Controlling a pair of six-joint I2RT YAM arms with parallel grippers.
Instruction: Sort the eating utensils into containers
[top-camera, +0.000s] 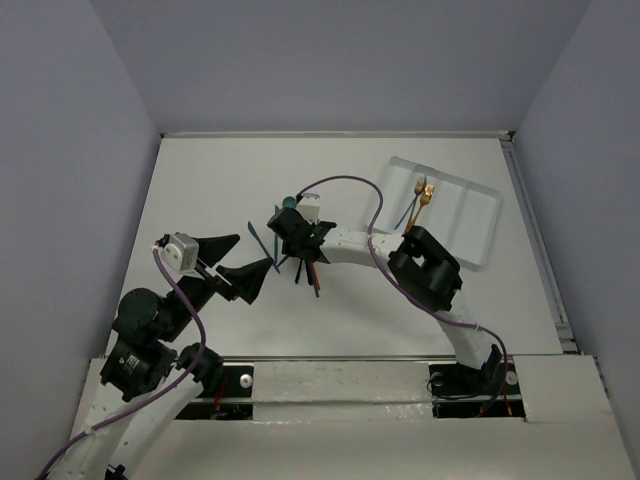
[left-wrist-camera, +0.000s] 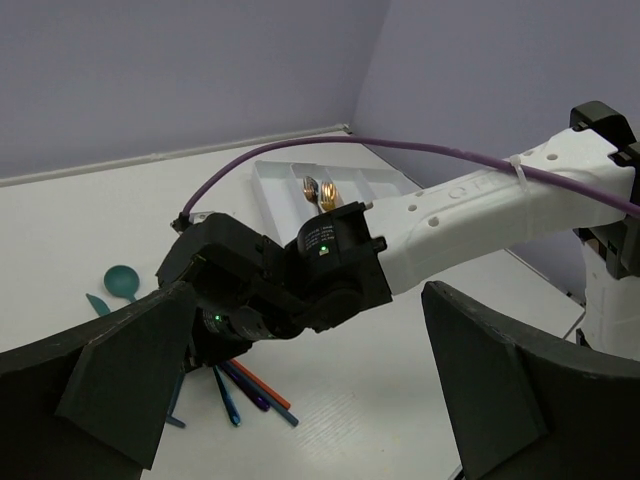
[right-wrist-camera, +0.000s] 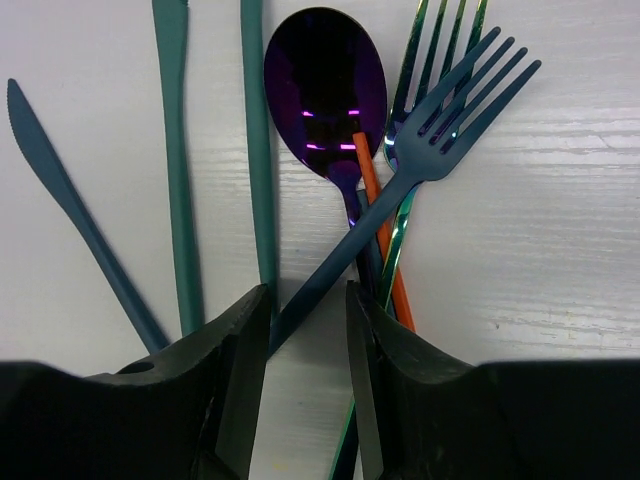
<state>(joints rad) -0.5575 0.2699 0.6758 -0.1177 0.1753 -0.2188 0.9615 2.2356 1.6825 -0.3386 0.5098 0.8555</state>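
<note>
A pile of utensils (top-camera: 305, 268) lies mid-table. In the right wrist view I see a blue fork (right-wrist-camera: 440, 130), a purple spoon (right-wrist-camera: 325, 90), an orange handle (right-wrist-camera: 385, 250), a green fork (right-wrist-camera: 430, 50), two teal handles (right-wrist-camera: 175, 150) and a dark blue knife (right-wrist-camera: 65, 190). My right gripper (right-wrist-camera: 305, 340) is low over the pile and open, its jaws standing either side of the blue fork's handle. The white tray (top-camera: 470, 225) at the back right holds two orange-gold utensils (top-camera: 423, 192) and a teal one. My left gripper (top-camera: 245, 260) is open and empty, just left of the pile.
A teal spoon (left-wrist-camera: 122, 282) lies apart behind the pile. The right arm (left-wrist-camera: 480, 205) and its purple cable (left-wrist-camera: 300, 155) cross the left wrist view, above several handles (left-wrist-camera: 250, 385). Walls enclose the table on three sides.
</note>
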